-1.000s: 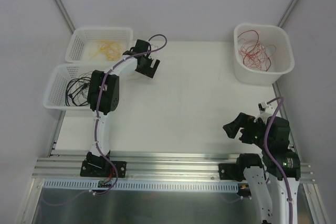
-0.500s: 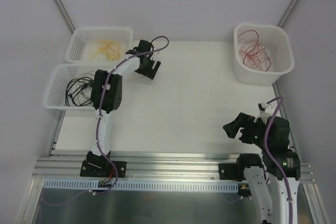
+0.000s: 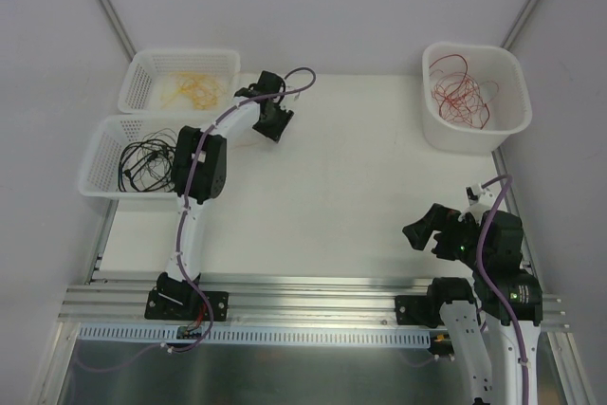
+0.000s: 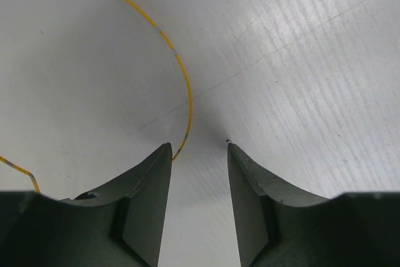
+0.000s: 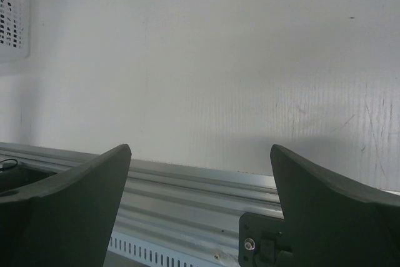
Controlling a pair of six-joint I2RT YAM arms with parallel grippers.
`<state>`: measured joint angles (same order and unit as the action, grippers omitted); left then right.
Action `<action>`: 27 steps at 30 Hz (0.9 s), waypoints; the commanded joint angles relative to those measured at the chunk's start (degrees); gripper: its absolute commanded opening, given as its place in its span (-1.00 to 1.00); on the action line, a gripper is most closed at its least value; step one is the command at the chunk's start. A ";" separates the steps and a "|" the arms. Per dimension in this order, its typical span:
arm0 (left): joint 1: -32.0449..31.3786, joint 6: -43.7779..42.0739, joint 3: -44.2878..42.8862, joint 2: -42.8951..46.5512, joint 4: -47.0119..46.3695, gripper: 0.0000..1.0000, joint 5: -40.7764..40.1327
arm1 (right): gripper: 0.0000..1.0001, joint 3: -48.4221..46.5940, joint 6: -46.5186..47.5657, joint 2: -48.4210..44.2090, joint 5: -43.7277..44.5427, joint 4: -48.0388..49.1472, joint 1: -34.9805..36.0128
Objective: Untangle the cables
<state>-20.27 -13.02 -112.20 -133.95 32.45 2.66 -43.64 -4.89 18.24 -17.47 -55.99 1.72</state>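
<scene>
The left arm reaches out from its base with the elbow bent beside the baskets. Its forearm angles away so the left claw [image 3: 272,123] hangs low over the tabletop [image 3: 351,177], just right of the two mesh baskets. Its jaws stand narrow with a clear gap between them, gripping nothing. The right arm sits folded close to its base by the metal rail [image 3: 313,303]. The right claw [image 3: 429,231] is spread wide and empty, well apart from every cable. The far mesh basket [image 3: 142,68] holds a loose heap of yellow cables [image 3: 194,90]. The near mesh basket [image 3: 95,154] holds black cables [image 3: 142,158], and the left arm's elbow covers its right end. A white tub [image 3: 507,92] at the far right holds red cables [image 3: 460,97]. Seen from the left wrist, a single yellow cable [image 4: 181,70] lies on the tabletop. It curves down to the tip of the finger [image 4: 147,204] on the left of that view, right at the mouth of the gap; whether it touches I cannot tell.
</scene>
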 commanded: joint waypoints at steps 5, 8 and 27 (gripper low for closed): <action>-0.12 -0.52 -5.22 -2.80 4.29 -0.05 -0.63 | 0.99 -0.57 0.05 -0.05 -0.54 -0.26 0.31; -0.12 -0.17 -6.88 -3.86 5.43 -0.16 -1.42 | 0.99 -0.57 0.14 -0.05 -0.46 -0.44 0.39; 1.28 -5.53 -20.38 13.09 5.00 -1.00 -16.00 | 0.99 -1.19 0.14 0.92 -0.54 0.09 0.22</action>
<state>-20.12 -16.19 -122.91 -131.81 39.57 -4.97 -43.64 -4.89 18.37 -17.45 -56.01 1.72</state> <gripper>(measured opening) 0.008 0.994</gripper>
